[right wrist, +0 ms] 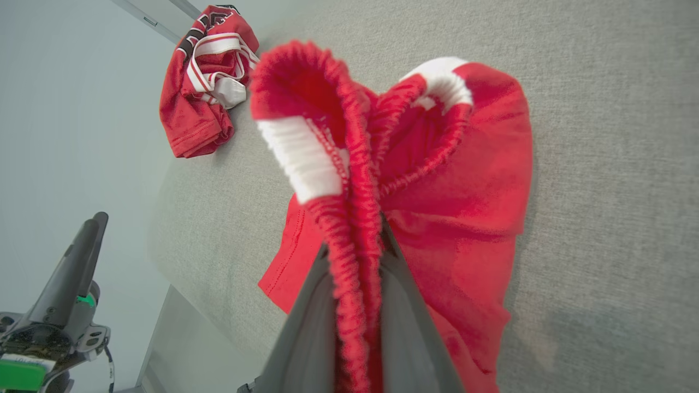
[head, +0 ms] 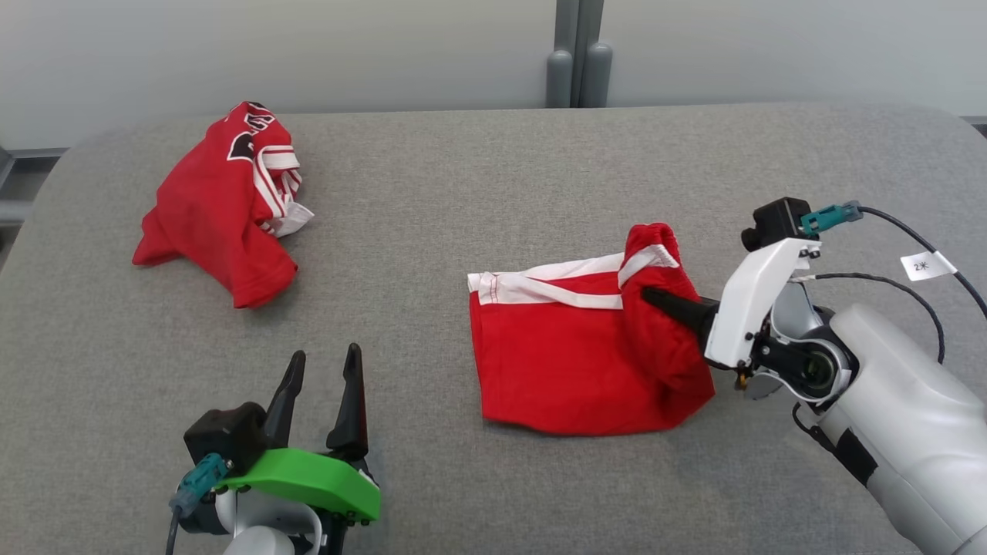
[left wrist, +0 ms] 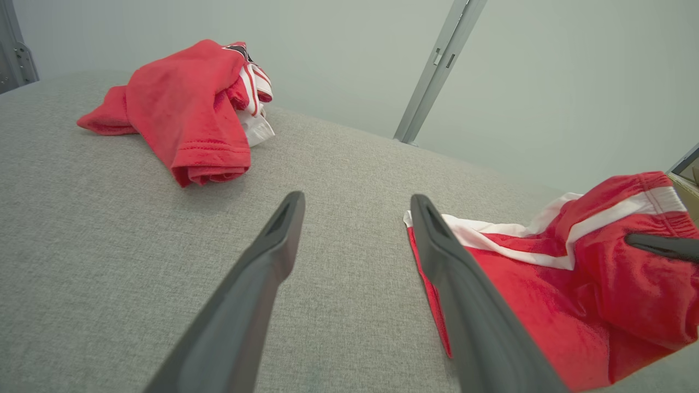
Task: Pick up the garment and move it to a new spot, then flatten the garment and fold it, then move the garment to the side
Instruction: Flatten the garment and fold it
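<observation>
The garment [head: 555, 362] is a pair of red shorts with white stripes, lying on the grey padded table [head: 493, 169] right of centre. Its right end is lifted and bunched. My right gripper [head: 654, 296] is shut on the elastic waistband there, and in the right wrist view the red waistband [right wrist: 349, 229] runs pinched between the two dark fingers [right wrist: 306, 333]. My left gripper [head: 326, 353] stands open near the table's front left, nothing between its fingers. In the left wrist view that gripper [left wrist: 357, 197] points past the left edge of the shorts [left wrist: 546, 284].
A second red garment [head: 224, 200] with white and black trim lies crumpled at the table's back left. A grey post [head: 578, 62] stands against the pale wall behind the table. Bare grey table lies between the two garments.
</observation>
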Available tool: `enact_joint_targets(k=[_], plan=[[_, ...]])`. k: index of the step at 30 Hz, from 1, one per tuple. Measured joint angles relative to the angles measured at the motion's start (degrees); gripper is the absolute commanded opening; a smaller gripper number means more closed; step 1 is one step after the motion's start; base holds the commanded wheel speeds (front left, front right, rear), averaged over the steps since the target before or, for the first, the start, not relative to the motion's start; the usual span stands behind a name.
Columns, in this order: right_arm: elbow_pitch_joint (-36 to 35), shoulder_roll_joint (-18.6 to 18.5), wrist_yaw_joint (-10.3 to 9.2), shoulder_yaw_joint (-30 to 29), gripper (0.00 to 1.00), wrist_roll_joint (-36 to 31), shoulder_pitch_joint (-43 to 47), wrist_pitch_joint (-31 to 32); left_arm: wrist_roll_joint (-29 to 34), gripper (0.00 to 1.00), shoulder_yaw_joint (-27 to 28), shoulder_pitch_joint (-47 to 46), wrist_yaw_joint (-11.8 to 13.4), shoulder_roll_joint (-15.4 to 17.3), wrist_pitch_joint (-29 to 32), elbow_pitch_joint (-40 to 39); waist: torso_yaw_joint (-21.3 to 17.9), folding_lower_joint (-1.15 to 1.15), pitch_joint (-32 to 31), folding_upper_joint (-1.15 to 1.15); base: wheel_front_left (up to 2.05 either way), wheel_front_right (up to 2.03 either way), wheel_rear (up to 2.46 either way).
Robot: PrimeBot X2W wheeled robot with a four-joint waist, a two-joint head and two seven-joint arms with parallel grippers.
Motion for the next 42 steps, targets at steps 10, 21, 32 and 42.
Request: enact_joint_targets(k=[10,21,32,42], plan=[[2.8,3.0,-1.67,2.4,0.0,-2.0,-1.2,1.1,-0.4,1.0,-2.2,0.0,0.0,-0.1,0.0,0.2,4.2,0.0,-0.8,0.0,0.0,0.0,0.0],[8.5,4.6,-5.38,3.4,0.25,-4.6,-1.4,0.2,-1.4,1.0,-4.2,0.3,0.0,-0.1,0.0,0.9,10.8,0.0,-1.7,0.0,0.0,0.0,0.0],[11.8,8.8,-6.66,4.3,1.0,-6.2,-4.3,-1.9,-2.0,1.0,-3.7,1.6,0.0,-0.1,0.0,1.1,14.4,0.0,-3.1,0.0,0.0,0.0,0.0],[10.6,8.9,-4.11,1.5,1.0,-6.0,-9.0,-7.0,-2.2,1.0,-2.2,3.6,0.1,-0.1,-0.1,0.7,12.2,0.0,-4.6,0.0,0.0,0.0,0.0]])
